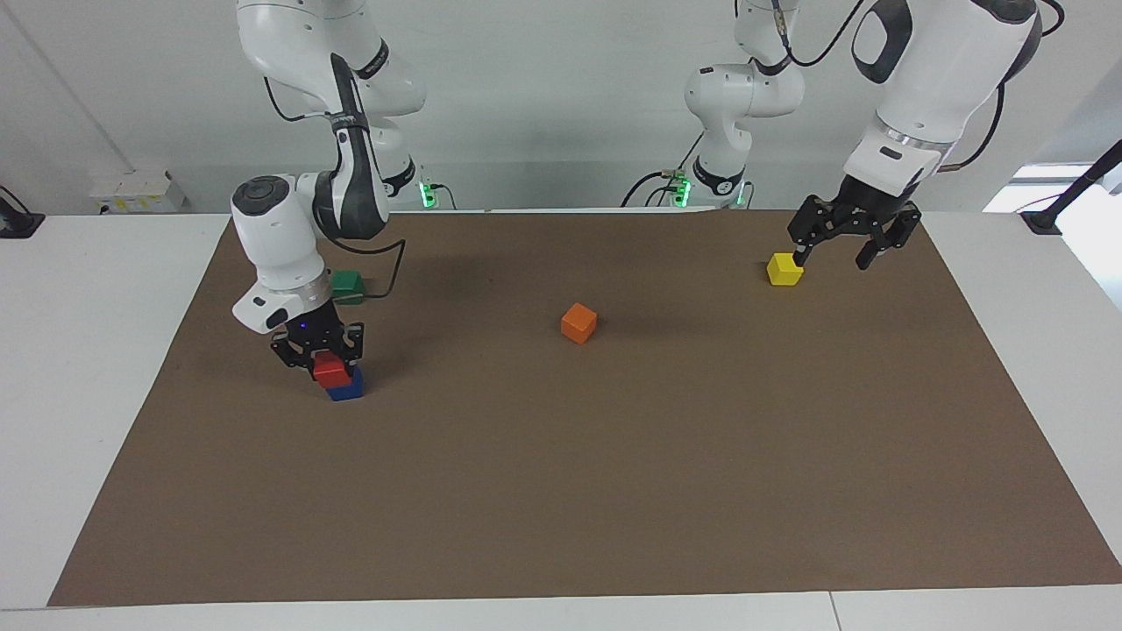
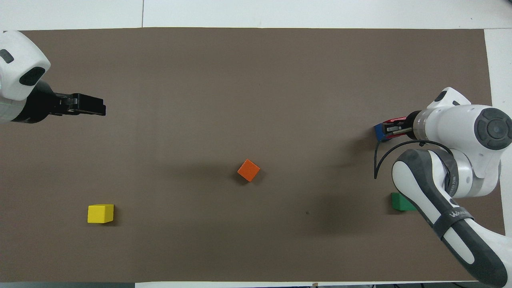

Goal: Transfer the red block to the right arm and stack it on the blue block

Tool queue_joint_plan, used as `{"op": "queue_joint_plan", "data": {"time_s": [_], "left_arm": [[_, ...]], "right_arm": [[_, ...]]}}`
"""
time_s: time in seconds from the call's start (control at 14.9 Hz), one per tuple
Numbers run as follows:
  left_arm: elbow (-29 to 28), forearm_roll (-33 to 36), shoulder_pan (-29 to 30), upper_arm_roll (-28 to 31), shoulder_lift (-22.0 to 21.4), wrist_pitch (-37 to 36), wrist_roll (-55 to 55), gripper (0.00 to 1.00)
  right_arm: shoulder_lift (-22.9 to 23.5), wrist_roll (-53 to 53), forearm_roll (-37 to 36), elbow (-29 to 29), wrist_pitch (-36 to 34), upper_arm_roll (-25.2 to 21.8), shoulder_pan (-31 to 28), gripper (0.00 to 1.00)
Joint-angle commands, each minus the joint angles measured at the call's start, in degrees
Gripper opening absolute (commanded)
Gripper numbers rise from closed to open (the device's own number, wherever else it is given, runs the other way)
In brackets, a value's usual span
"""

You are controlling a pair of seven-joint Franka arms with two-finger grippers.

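The red block [image 1: 331, 370] sits on top of the blue block [image 1: 345, 387], slightly offset, at the right arm's end of the brown mat. My right gripper [image 1: 323, 358] is shut on the red block from above. In the overhead view the right gripper [image 2: 394, 128] covers most of the red block [image 2: 394, 119], and only a corner of the blue block [image 2: 378, 132] shows. My left gripper [image 1: 831, 260] hangs open and holds nothing, raised over the mat beside a yellow block [image 1: 784, 269].
An orange block [image 1: 578, 322] lies mid-mat. A green block [image 1: 347, 284] sits nearer to the robots than the stack, partly hidden by the right arm. The brown mat [image 1: 614, 491] covers most of the white table.
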Motion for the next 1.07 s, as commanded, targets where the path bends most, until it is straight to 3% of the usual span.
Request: {"op": "queue_joint_plan", "data": {"time_s": [0.0, 0.2, 0.34, 1.01], "left_arm": [[-0.5, -0.4, 1.1, 0.0, -2.5, -4.3, 0.1, 1.0], [-0.6, -0.3, 1.2, 0.0, -2.5, -3.8, -0.1, 1.0], [-0.8, -0.3, 2.3, 0.3, -2.6, -4.6, 0.0, 1.0], [-0.9, -0.3, 2.3, 0.3, -2.6, -4.7, -0.1, 1.0]], "right_arm": [[-0.1, -1.0, 1.5, -0.3, 0.6, 0.1, 0.0, 0.51], [-0.1, -1.0, 1.5, -0.3, 0.6, 0.1, 0.0, 0.85], [-0.1, -1.0, 1.5, -0.3, 0.6, 0.1, 0.0, 1.0], [-0.1, -1.0, 1.5, -0.1, 0.1, 0.1, 0.0, 1.0]]}}
